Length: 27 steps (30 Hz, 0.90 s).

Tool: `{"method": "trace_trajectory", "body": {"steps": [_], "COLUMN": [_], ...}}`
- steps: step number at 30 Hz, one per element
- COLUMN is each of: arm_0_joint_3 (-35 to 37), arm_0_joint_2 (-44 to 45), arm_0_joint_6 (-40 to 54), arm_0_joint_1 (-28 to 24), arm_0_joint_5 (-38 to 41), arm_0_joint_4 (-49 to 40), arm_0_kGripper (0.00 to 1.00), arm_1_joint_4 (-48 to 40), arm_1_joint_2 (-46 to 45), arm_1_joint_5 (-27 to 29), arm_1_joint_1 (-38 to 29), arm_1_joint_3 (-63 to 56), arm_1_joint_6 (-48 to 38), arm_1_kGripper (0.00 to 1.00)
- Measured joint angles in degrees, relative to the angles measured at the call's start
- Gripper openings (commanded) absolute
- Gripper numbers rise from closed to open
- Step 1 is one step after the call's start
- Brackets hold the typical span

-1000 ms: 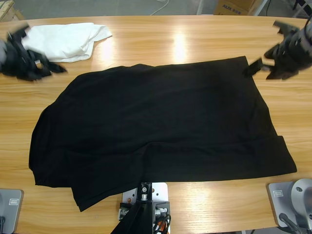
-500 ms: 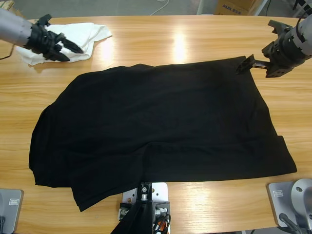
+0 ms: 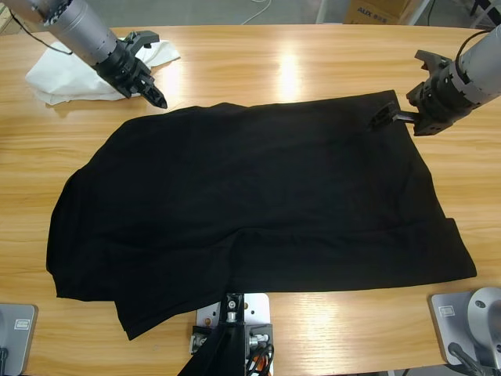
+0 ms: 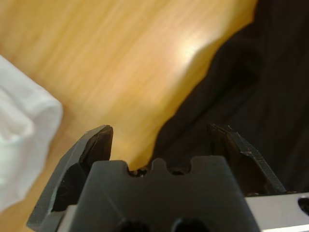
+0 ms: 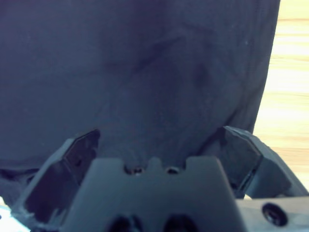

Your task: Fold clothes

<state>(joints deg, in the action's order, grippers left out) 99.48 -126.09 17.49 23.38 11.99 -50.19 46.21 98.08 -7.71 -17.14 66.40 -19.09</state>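
A large black T-shirt [image 3: 258, 219] lies spread across the middle of the wooden counter [image 3: 313, 55], its hem side toward three o'clock and a fold of cloth lying flat along its near edge at six o'clock; no lettering on it can be read. The left gripper [image 3: 149, 82] reaches in from eleven o'clock, jaws wide and empty, just above the shirt's upper edge; its wrist view shows bare wood and the cloth's border between the jaws. A crumpled white garment [image 3: 74, 74] sits behind it at ten o'clock. The right gripper [image 3: 399, 116] hangs at two o'clock over the shirt's far corner, jaws wide, holding nothing; a cardboard box [image 3: 380, 11] at one o'clock bears blue print, partly legible as "AUX".
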Motion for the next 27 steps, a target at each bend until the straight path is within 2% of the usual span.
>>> {"method": "trace_trajectory", "body": {"steps": [5,10,12,13,15,16,17,21,22,23,24,27], "arm_0_joint_3": [7.29,9.34,9.53,9.61,10.07,10.44,10.83,12.09,12.54,12.76,12.82,12.83], "arm_0_joint_2": [-4.44,-6.41,-6.5,-6.51,-6.75,-7.04,-7.39,-8.49,-8.76,-9.02,-9.23,-9.62], "arm_0_joint_6": [3.34,5.7,6.38,6.58,6.76,6.77,6.77,6.48,6.4,6.36,6.36,6.36], "arm_0_joint_1": [0.18,0.66,0.64,0.59,0.51,0.49,0.48,0.49,0.49,0.5,0.52,0.64], "arm_0_joint_5": [-0.51,0.13,1.37,1.96,2.63,2.66,2.66,2.65,2.65,2.66,2.66,2.67], "arm_0_joint_4": [-7.99,-14.25,-15.36,-15.65,-15.87,-15.93,-16.04,-17.22,-17.78,-18.21,-18.58,-19.1], "arm_0_kGripper": [0.68,0.678,0.644,0.598,0.376,0.296,0.344,0.325,0.249,0.072,0.0,0.0], "arm_1_joint_4": [-0.42,-1.1,-1.12,-1.14,-1.19,-1.21,-1.24,-1.28,-1.28,-1.28,-1.28,-1.29], "arm_1_joint_2": [0.73,1.73,2.23,2.42,2.58,2.58,2.58,2.61,2.61,2.61,2.61,2.61], "arm_1_joint_5": [-0.02,-0.02,-0.09,-0.15,-0.18,-0.19,-0.19,-0.19,-0.19,-0.19,-0.19,-0.19], "arm_1_joint_1": [0.0,0.0,0.0,0.0,0.0,0.0,0.0,0.0,0.0,0.0,0.0,0.0], "arm_1_joint_3": [-0.58,-0.74,-0.87,-1.08,-1.65,-1.93,-2.16,-2.59,-2.59,-2.59,-2.6,-2.95], "arm_1_joint_6": [0.0,0.0,0.0,0.0,0.0,0.0,0.0,0.0,0.0,0.0,0.0,0.0], "arm_1_kGripper": [1.0,1.0,1.0,1.0,1.0,1.0,1.0,1.0,1.0,1.0,1.0,1.0]}}
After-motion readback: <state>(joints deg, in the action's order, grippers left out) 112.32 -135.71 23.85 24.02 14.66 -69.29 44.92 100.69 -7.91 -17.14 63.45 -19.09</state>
